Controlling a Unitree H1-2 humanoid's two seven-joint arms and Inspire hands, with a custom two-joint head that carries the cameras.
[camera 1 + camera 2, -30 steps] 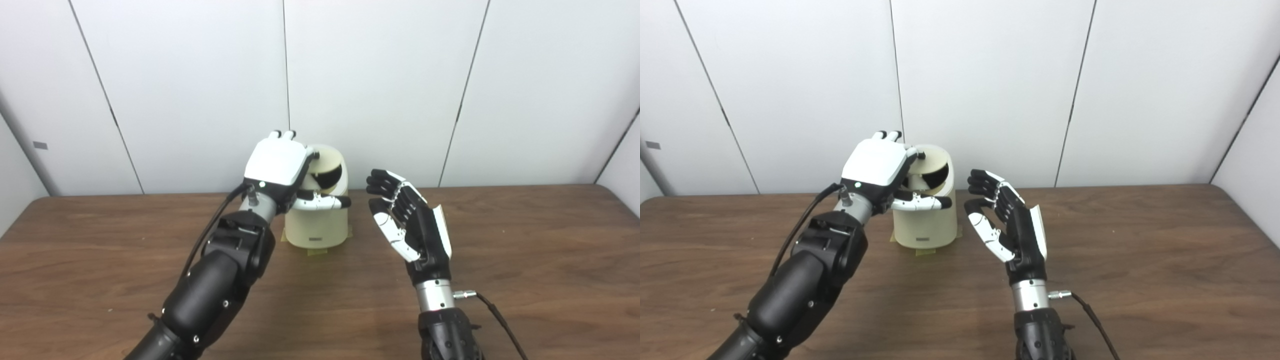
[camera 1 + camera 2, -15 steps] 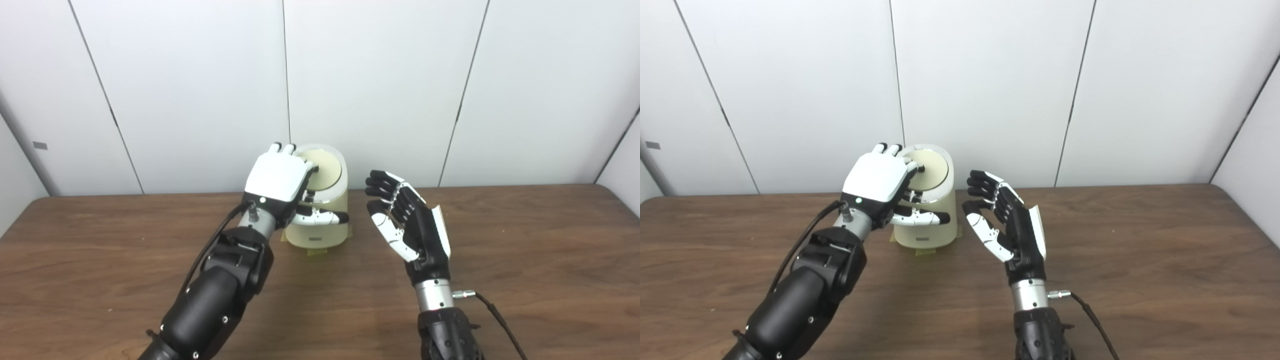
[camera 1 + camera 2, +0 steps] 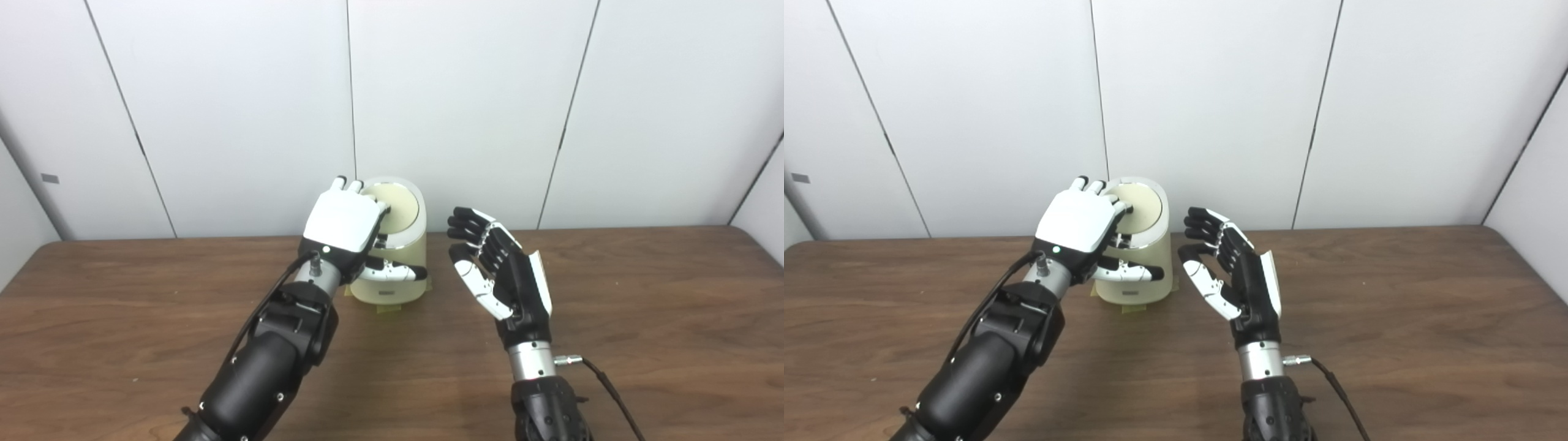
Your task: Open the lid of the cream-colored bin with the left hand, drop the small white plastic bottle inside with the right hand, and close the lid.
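The cream-colored bin (image 3: 398, 278) stands at the back of the table against the wall, its round lid (image 3: 399, 207) lying flat and closed on top. My left hand (image 3: 343, 223) rests over the lid's left side, fingers reaching onto it and the thumb stretched across the bin's front. It holds nothing. To the right of the bin my right hand (image 3: 499, 269) is raised, palm turned toward the bin, fingers spread and empty. The small white bottle is not visible anywhere.
The brown wooden table (image 3: 643, 294) spreads to both sides. White wall panels (image 3: 465, 98) rise right behind the bin. Yellow tape (image 3: 387, 307) marks the bin's base. A cable (image 3: 603, 380) trails from my right wrist.
The lid, tilted open a second ago with the dark inside showing, has swung down shut. My left hand sank slightly with it. The right hand barely moved.
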